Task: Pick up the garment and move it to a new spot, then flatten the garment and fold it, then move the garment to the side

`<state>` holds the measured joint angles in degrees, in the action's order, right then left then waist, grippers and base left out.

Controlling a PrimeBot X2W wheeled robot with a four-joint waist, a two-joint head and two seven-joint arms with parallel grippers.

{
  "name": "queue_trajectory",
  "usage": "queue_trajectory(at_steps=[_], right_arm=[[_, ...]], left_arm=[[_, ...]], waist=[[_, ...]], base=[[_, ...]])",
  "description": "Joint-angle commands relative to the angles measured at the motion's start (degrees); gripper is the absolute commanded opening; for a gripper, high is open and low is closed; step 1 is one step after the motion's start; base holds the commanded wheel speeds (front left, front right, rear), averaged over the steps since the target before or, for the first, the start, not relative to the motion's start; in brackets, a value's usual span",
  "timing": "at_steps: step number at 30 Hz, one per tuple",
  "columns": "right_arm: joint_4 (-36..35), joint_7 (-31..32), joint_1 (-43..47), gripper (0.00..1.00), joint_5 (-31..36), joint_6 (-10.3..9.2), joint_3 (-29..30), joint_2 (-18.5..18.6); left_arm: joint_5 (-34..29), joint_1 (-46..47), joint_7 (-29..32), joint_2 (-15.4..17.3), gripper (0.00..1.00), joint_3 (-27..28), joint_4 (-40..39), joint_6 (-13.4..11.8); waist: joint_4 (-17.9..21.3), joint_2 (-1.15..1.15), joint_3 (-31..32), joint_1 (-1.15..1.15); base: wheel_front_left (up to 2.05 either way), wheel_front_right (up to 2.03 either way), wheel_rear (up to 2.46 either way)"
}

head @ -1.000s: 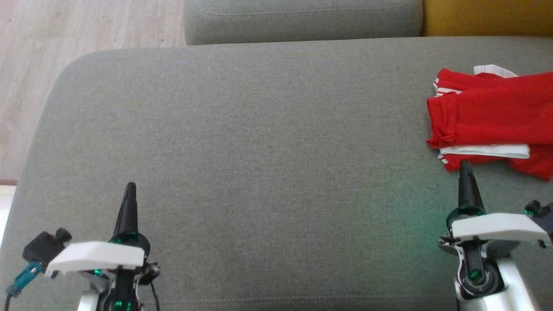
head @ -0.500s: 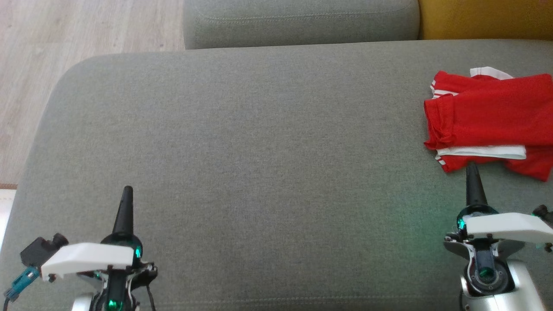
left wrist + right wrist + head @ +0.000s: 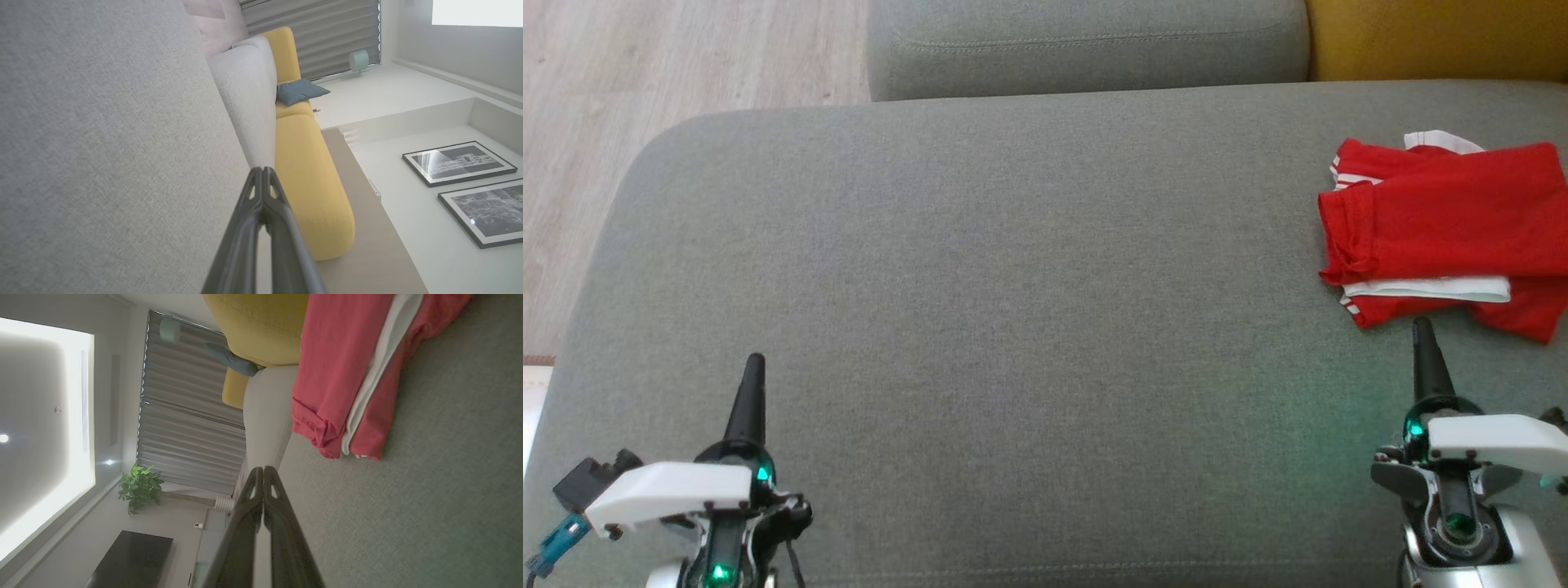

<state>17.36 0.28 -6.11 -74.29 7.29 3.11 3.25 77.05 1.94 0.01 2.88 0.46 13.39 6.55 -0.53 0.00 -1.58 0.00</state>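
The garment (image 3: 1445,224) is red with white trim and lies folded at the right side of the grey cushion (image 3: 1013,286), running off the head view's right edge. In the right wrist view the garment (image 3: 339,367) shows its layered edges up close. My right gripper (image 3: 1422,327) is shut and empty, its tip just short of the garment's near edge. The same right gripper (image 3: 263,470) has its fingertips pressed together. My left gripper (image 3: 755,363) is shut and empty at the lower left, over bare cushion. The left gripper (image 3: 263,171) shows its tips closed.
Behind the seat stands a grey back cushion (image 3: 1086,41), with a yellow cushion (image 3: 1437,37) to its right. Wooden floor (image 3: 621,98) lies off the seat's rounded left end. A yellow sofa section (image 3: 310,175) with a blue pillow (image 3: 300,90) stretches beyond.
Both grippers have drawn back toward the near edge, staying shut. The right tip, earlier touching the garment's near edge, now sits just clear of it. The camera has shifted slightly.
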Motion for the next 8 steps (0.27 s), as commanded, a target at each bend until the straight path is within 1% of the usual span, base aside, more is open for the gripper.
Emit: queue_trajectory(at_steps=[1,8], right_arm=[[-2.4,0.7,-1.2,0.0,-2.3,0.16,-0.4,0.7],[-2.7,1.9,-0.9,0.0,-6.8,0.17,0.2,0.7]], left_arm=[[1.9,3.4,0.6,1.1,0.0,1.8,-1.3,0.4],[5.9,3.6,1.8,1.2,0.0,2.5,-0.8,0.6]], waist=[[0.0,0.0,0.1,0.0],[0.2,0.0,0.4,0.0]], base=[[0.0,0.0,0.0],[0.0,0.0,0.0]])
